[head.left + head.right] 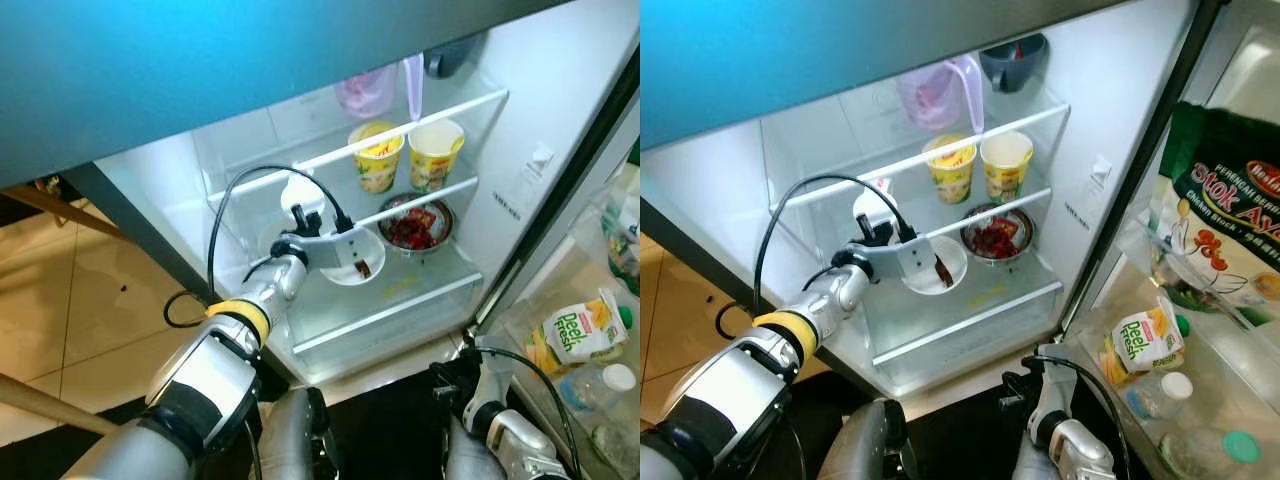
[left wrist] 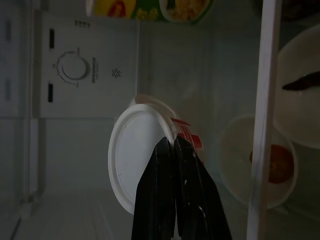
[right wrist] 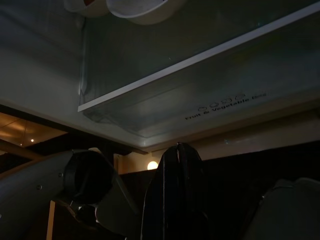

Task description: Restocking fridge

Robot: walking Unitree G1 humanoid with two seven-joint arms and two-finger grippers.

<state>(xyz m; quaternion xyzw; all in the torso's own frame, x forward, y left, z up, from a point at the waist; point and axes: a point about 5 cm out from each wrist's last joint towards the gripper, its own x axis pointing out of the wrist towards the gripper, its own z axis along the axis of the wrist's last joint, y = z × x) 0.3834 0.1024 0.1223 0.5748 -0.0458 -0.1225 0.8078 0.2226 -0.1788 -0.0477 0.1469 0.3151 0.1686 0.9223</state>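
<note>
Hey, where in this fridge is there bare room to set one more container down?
The middle shelf is bare left of the two yellow cups. The lower shelf is crowded: the left tool at a white tub, a white bowl and a metal bowl. The front strip near the drawer stays free.

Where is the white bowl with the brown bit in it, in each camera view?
Left eye view: the white bowl sits mid-picture on the lower shelf.
Right eye view: the bowl is left of centre, same shelf.
Left wrist view: the bowl is beyond the white bar, dark streak inside.
Right wrist view: the bowl is seen from below.
Shared landmark: the metal bowl of red food beside it.
</note>
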